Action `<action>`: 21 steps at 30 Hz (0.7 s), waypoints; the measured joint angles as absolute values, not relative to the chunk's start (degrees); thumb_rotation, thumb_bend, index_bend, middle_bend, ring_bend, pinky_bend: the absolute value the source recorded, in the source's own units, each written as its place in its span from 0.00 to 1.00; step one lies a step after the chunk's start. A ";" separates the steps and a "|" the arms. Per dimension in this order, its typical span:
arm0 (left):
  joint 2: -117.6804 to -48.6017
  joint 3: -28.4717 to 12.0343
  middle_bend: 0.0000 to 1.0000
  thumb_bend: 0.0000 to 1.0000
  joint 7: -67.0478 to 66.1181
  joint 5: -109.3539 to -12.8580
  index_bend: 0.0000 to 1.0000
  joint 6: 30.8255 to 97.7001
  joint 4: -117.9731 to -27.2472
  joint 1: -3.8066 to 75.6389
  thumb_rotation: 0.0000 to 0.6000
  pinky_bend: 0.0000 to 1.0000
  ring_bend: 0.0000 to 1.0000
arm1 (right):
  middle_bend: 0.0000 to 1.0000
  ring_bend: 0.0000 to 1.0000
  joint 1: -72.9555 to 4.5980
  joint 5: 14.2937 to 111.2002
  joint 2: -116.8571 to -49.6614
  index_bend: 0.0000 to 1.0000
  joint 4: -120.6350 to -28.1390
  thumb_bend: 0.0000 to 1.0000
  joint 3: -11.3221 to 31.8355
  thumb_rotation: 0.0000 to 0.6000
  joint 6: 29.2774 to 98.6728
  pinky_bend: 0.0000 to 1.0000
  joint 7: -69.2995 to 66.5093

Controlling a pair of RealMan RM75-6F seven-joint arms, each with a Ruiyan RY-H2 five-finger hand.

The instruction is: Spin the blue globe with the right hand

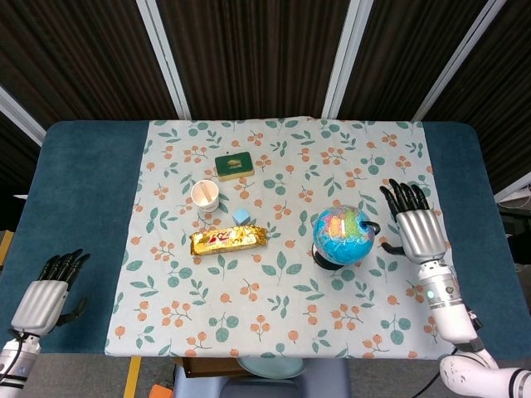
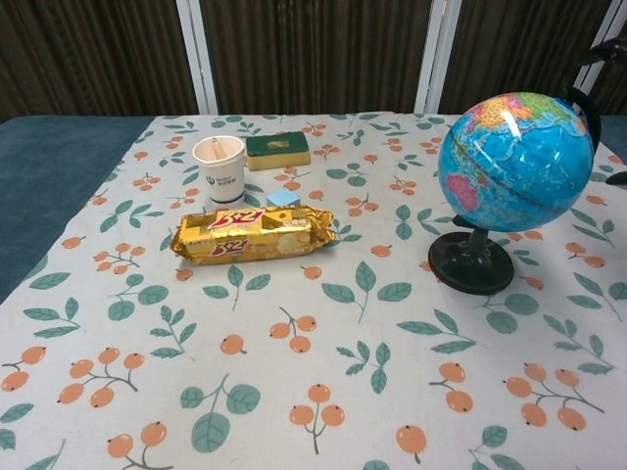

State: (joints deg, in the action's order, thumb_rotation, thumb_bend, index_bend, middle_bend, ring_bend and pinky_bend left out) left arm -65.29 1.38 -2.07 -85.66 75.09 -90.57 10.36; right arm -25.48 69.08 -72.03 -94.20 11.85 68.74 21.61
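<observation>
The blue globe (image 1: 343,235) stands upright on its black base, well to the right of the gold biscuit packet (image 1: 229,240), with the right hand (image 1: 417,230) just beside it, empty, fingers spread, while the left hand (image 1: 46,294), far left of the packet, also holds nothing.

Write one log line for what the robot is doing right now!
right hand: open, beside globe, apart | left hand: open, idle | globe: upright on stand

right hand (image 2: 617,178) nearly cut off at chest view's edge; left arm (image 1: 8,358) cropped
</observation>
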 measured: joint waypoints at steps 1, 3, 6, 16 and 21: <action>-65.28 1.39 0.00 0.43 -2.05 -85.71 0.01 75.20 -90.58 10.32 1.00 0.05 0.00 | 0.00 0.00 -25.35 69.01 -71.62 0.00 -94.33 0.12 11.71 1.00 68.73 0.00 21.56; -65.26 1.43 0.00 0.43 -2.01 -85.85 0.01 75.50 -90.58 10.19 1.00 0.05 0.00 | 0.00 0.00 -24.71 69.75 -70.60 0.00 -94.94 0.12 11.06 1.00 69.17 0.00 21.35; -65.15 1.41 0.00 0.43 -1.79 -86.13 0.01 75.93 -90.64 10.06 1.00 0.05 0.00 | 0.00 0.00 -22.57 72.79 -68.32 0.00 -96.69 0.12 8.88 1.00 71.24 0.00 21.04; -65.71 1.78 0.00 0.44 0.94 -90.22 0.00 79.26 -89.60 9.63 1.00 0.04 0.00 | 0.00 0.00 -9.59 85.91 -62.62 0.00 -100.86 0.12 -3.53 1.00 83.49 0.00 21.11; -65.46 1.93 0.00 0.44 0.79 -90.50 0.00 79.23 -89.54 9.73 1.00 0.04 0.00 | 0.00 0.00 -3.76 91.47 -63.65 0.00 -95.92 0.12 -6.09 1.00 91.15 0.00 15.25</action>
State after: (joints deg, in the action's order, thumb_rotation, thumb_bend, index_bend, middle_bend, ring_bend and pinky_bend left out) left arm -65.46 1.93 0.79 -90.50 79.23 -89.54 9.73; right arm -3.76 91.47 -63.65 -95.92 -6.09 91.15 15.25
